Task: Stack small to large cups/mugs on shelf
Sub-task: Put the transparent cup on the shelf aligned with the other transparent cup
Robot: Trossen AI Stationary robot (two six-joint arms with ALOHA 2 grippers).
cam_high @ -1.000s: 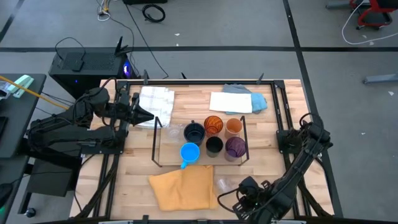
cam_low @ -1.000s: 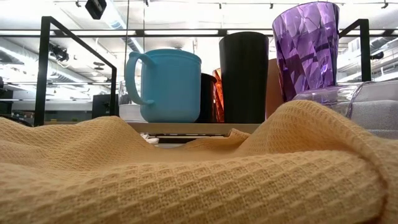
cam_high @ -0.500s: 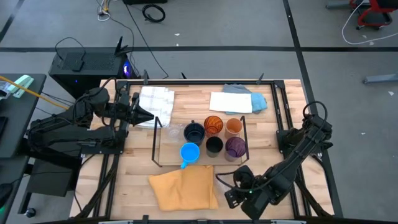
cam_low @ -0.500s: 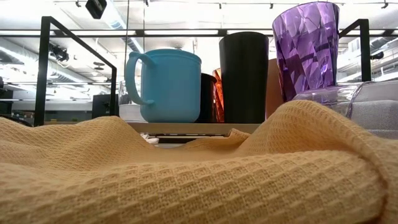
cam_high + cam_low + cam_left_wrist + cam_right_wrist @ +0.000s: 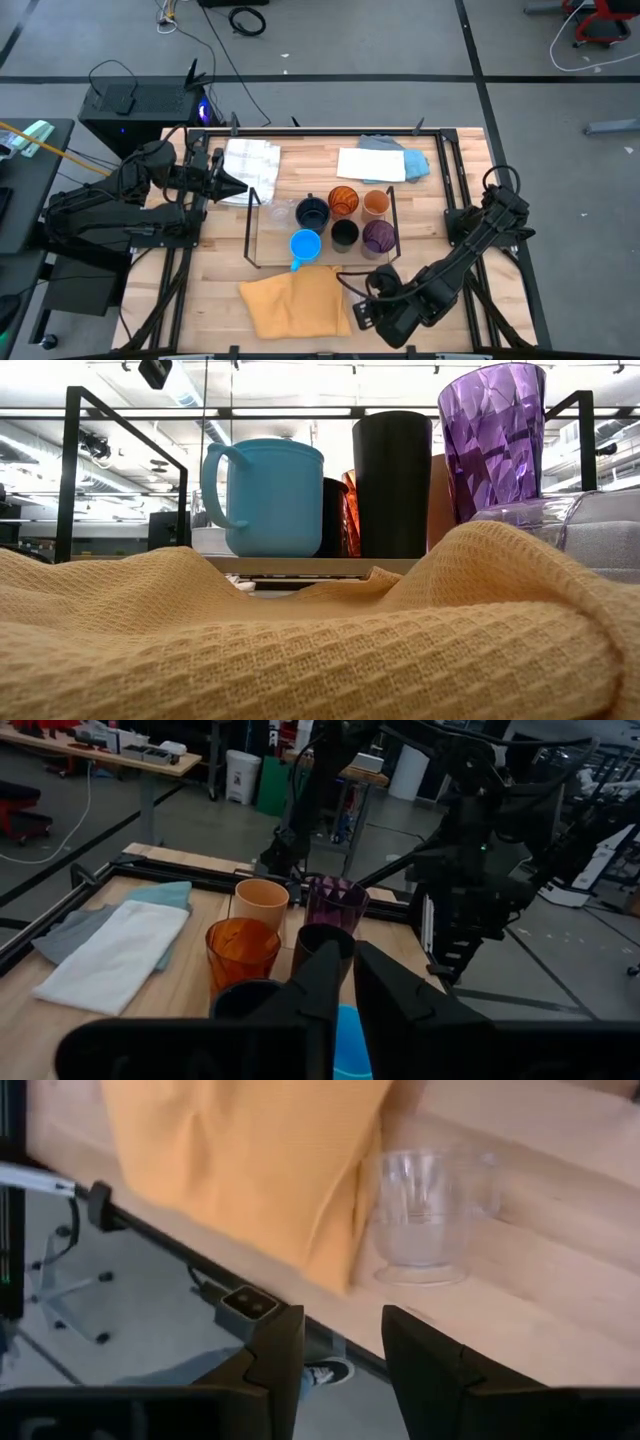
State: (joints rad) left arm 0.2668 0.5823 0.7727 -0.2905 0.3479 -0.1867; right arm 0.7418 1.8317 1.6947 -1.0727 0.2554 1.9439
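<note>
The shelf point(image 5: 262, 238) at mid-table carries a bright blue mug point(image 5: 305, 245), a navy mug point(image 5: 312, 212), a black cup point(image 5: 344, 234), a purple cup point(image 5: 378, 237), two orange cups point(image 5: 342, 200) point(image 5: 376, 203) and a small clear glass point(image 5: 280, 212), all standing on their bases. Another clear glass point(image 5: 420, 1220) lies on its side on the tabletop beside the yellow cloth's edge. My right gripper point(image 5: 343, 1330) hovers open above the table's near edge, short of that glass, touching nothing. My left gripper point(image 5: 345, 982) waits shut and level left of the shelf, holding nothing.
A yellow waffle cloth point(image 5: 295, 305) lies crumpled at the near edge, left of my right gripper. A white cloth point(image 5: 250, 158) sits far left; a white cloth point(image 5: 370, 163) and a blue one point(image 5: 415, 163) lie at the far side. Black rails point(image 5: 440, 170) frame the table.
My right gripper has moved along the near edge toward the table's left, closer to the yellow cloth, rising a little. The cups and the shelf have stayed put.
</note>
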